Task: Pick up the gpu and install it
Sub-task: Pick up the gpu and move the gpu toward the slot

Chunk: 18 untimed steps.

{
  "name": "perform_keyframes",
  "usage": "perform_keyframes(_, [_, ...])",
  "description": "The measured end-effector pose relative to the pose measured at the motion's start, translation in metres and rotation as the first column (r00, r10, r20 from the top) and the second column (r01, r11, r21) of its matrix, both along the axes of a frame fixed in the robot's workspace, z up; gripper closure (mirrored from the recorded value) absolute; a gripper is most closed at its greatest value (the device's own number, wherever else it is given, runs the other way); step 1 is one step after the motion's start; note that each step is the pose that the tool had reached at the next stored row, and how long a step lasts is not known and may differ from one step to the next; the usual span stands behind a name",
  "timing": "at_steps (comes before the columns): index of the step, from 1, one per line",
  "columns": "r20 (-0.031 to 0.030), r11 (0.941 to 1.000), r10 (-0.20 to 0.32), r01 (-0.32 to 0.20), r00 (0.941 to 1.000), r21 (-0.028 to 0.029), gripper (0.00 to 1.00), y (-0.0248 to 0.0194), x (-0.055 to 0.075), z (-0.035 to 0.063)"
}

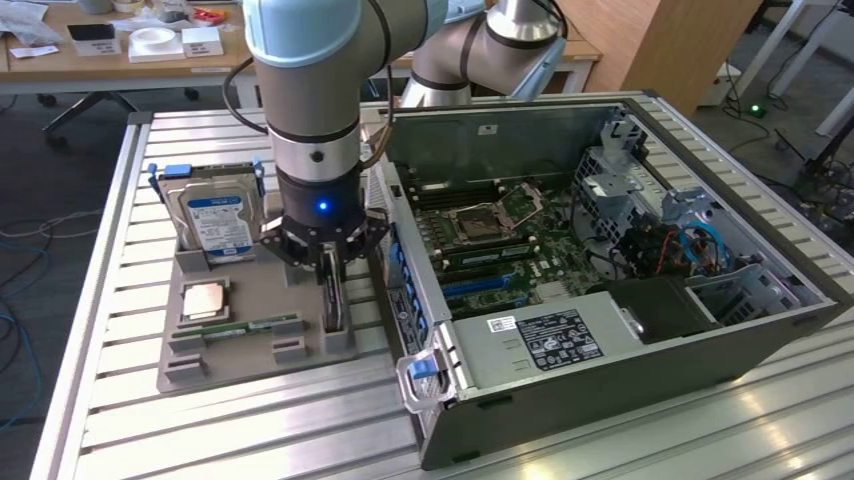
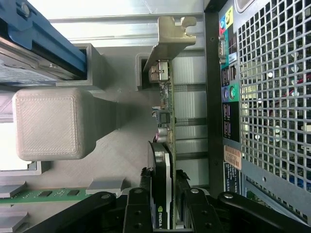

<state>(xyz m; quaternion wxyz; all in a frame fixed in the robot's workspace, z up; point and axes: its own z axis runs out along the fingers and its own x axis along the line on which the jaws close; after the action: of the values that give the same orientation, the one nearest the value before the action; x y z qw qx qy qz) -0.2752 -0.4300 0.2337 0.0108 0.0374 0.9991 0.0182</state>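
One gpu (image 2: 163, 160) — clamped within tool (image 2: 164, 204)

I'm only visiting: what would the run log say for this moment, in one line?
gripper: at gpu | gpu: on edge in gray tray | computer case: open, beside tray

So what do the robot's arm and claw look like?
The arm is silvery tubes joined by pale blue-grey caps, with a black cable alongside. Its wrist is black with a blue light. The claw is black, built of bolted links.
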Motion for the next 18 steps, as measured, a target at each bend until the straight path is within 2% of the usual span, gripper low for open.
perform_keyframes(1, [0.0001, 1.0000, 0.000, 0.000, 1.0000, 0.0045, 0.67, 0.0000, -0.0001, 0.0000])
perform_keyframes(3, [0.0001, 1.0000, 0.000, 0.000, 1.0000, 0.0072, 0.67, 0.0000, -0.0003, 0.0000])
perform_keyframes(18, [-0.0006, 1.0000, 0.002, -0.002, 1.0000, 0.0071, 0.67, 0.0000, -0.0003, 0.0000])
